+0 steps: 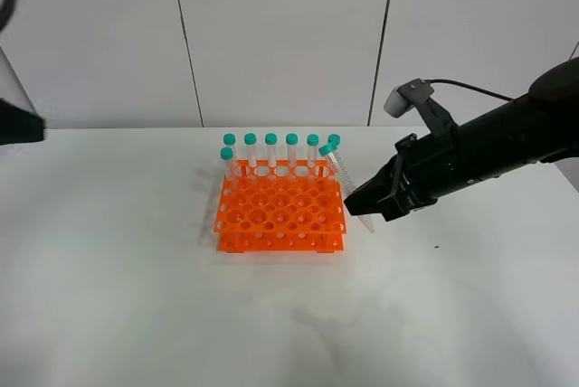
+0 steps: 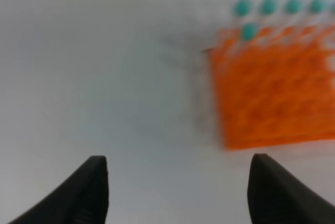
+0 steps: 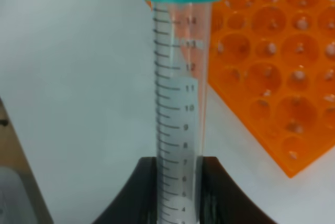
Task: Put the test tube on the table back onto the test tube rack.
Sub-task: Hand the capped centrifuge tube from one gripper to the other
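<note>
My right gripper (image 1: 364, 199) is shut on the test tube (image 1: 342, 177), just beside the right side of the orange test tube rack (image 1: 280, 211). The tube is tilted, with its teal cap up toward the rack's back right corner and its pointed tip well above the white table (image 1: 136, 297). In the right wrist view the fingers (image 3: 214, 192) clamp the tube's lower part (image 3: 180, 103), and the rack (image 3: 272, 67) lies beside it. My left gripper (image 2: 178, 182) is open and empty, above the table to the left of the rack (image 2: 272, 93).
Several other teal-capped tubes (image 1: 271, 147) stand in the rack's back row, with one more in the second row at the left. They show blurred in the left wrist view (image 2: 277, 7). A dark part of the left arm (image 1: 18, 120) shows at the far left edge.
</note>
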Robot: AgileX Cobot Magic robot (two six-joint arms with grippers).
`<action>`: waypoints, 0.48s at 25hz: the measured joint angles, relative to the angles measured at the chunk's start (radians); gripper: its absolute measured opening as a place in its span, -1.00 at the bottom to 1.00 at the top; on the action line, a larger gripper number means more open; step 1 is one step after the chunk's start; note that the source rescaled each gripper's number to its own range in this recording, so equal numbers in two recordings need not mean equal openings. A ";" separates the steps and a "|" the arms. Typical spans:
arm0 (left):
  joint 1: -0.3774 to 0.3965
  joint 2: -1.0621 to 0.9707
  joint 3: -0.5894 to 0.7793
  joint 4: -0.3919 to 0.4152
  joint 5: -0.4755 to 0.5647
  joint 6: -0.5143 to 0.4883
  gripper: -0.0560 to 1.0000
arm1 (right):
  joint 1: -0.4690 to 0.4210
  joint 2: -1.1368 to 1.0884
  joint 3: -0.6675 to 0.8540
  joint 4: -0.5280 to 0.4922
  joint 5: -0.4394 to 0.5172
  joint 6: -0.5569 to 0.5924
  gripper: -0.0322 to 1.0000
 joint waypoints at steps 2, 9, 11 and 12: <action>-0.021 0.102 0.000 -0.160 -0.064 0.114 0.83 | 0.033 0.000 0.000 0.000 -0.010 0.000 -0.89; -0.140 0.379 0.000 -0.675 -0.149 0.510 0.83 | 0.095 0.000 0.000 0.009 -0.085 0.014 -0.89; -0.170 0.424 0.000 -0.807 -0.165 0.596 0.83 | 0.095 0.000 0.000 0.011 -0.096 0.016 -0.89; -0.187 0.440 0.000 -0.875 -0.168 0.642 0.83 | 0.095 0.000 0.000 0.013 -0.097 0.017 -0.89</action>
